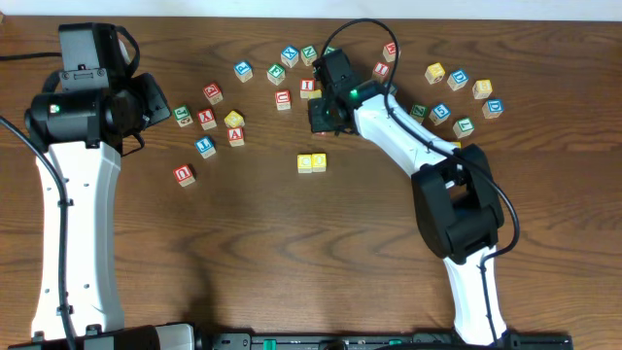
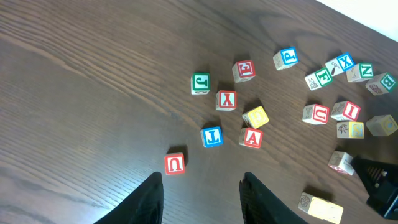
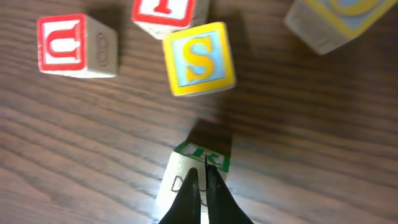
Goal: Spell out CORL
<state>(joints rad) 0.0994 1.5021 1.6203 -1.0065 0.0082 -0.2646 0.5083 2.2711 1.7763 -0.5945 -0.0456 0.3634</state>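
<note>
Two yellow-faced cubes (image 1: pixel 311 162) sit side by side at the table's middle; they also show low right in the left wrist view (image 2: pixel 320 207). The white cube with the green R (image 3: pixel 200 157) lies right under my right gripper (image 3: pixel 200 173), which is shut, its tips resting on the cube's top face without gripping it. In the overhead view that gripper (image 1: pixel 323 119) hovers just beyond the yellow pair. A blue-and-white cube whose letter reads like a T (image 2: pixel 212 136) lies ahead of my left gripper (image 2: pixel 200 186), which stands open and empty.
A yellow S cube (image 3: pixel 199 59) and a red U cube (image 3: pixel 74 45) lie just beyond the R cube. Several loose letter cubes are scattered along the far side (image 1: pixel 447 83). Another red U cube (image 2: pixel 175 163) sits just ahead of the left fingers.
</note>
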